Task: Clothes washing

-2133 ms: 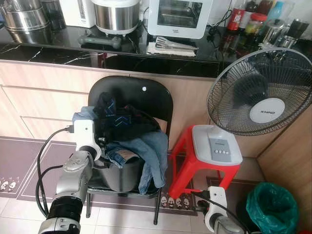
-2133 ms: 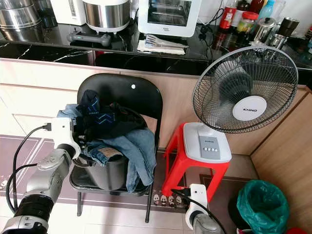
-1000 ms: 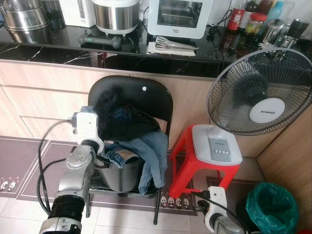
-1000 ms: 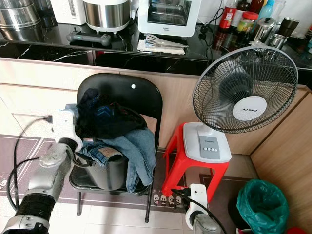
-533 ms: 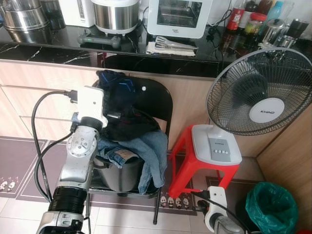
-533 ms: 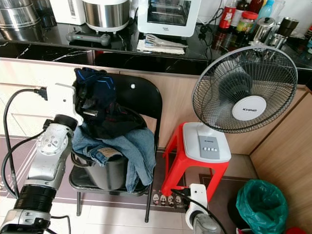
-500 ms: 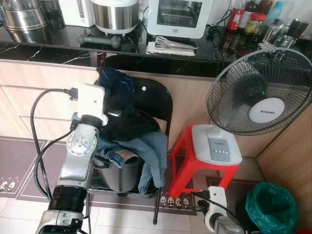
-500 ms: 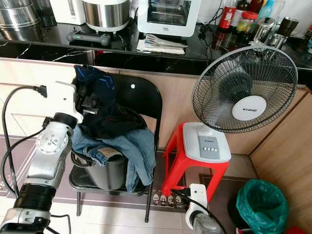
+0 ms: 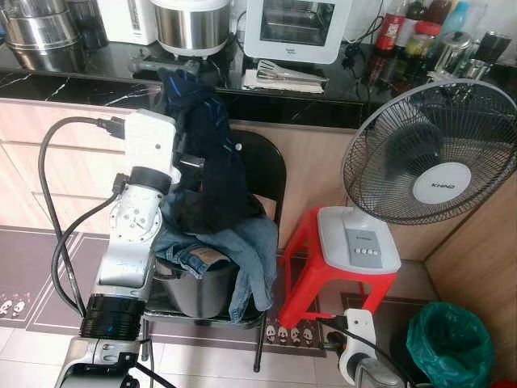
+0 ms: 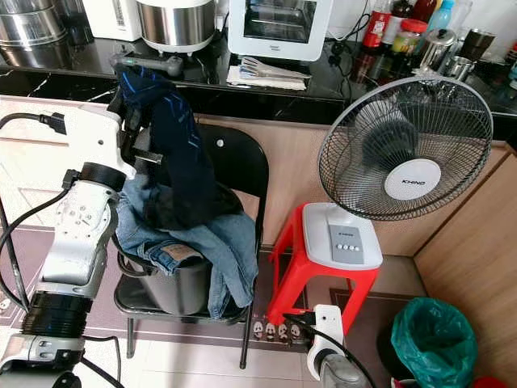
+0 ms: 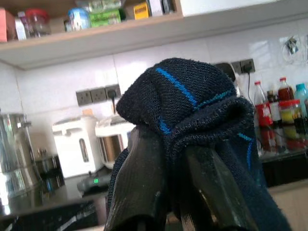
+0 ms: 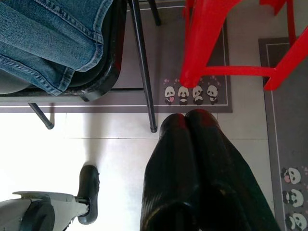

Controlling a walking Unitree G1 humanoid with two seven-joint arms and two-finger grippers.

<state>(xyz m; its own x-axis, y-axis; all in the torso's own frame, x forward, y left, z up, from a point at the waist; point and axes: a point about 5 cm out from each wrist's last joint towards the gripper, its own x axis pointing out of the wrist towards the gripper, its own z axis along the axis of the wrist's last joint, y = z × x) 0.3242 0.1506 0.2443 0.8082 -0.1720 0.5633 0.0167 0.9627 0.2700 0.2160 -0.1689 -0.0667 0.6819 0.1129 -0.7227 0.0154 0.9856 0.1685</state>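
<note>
Nearest to me, my right jaws (image 12: 192,120) are hanging low and idle, clenched tight on nothing, pointing down at the tiled floor (image 12: 96,154) just beside the panda-print mat (image 12: 192,91). Beyond them, the red stool (image 9: 323,271) is carrying the base of the standing fan (image 9: 432,162), and a green bin bag (image 9: 448,343) is sitting on the right.

Over on the left, the black chair (image 9: 262,166) is holding a dark bucket (image 9: 198,287), with blue jeans (image 9: 250,259) spilling over its rim and down the near right side. My left arm is reaching up above that pile, and my left jaws (image 11: 168,159) are grasping a dark navy garment (image 9: 206,153) with blue stripes. It is bunching over my fingers (image 11: 139,183), and its tail is draping down onto the jeans in front of the chair back.

Farthest off, the black table (image 9: 97,85) is running along the wall, carrying a rice cooker (image 9: 192,24) and a white toaster oven (image 9: 297,28).
</note>
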